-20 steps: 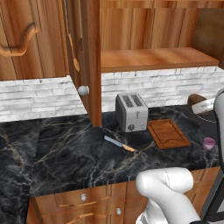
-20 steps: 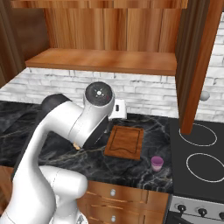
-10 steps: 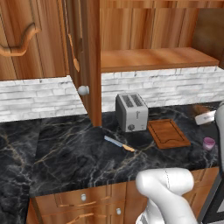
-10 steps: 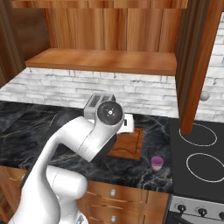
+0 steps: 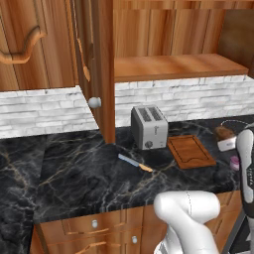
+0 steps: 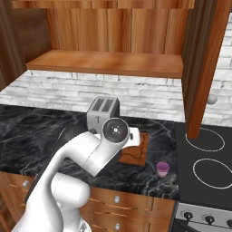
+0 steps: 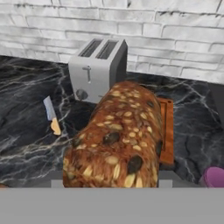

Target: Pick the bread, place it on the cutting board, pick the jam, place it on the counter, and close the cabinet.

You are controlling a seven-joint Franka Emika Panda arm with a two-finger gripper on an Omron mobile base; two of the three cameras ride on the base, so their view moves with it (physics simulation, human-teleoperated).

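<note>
Above the board (image 7: 165, 131) beside the toaster (image 7: 98, 70), the pincer (image 7: 109, 181) pinches the bread (image 7: 116, 140), carried there for set-down.

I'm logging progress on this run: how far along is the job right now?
Done: the bread is picked up. In hand: the gripper holds the bread above the cutting board, not yet placed. Left: set it down, pick the jam and place it on the counter, and close the open cabinet.
</note>
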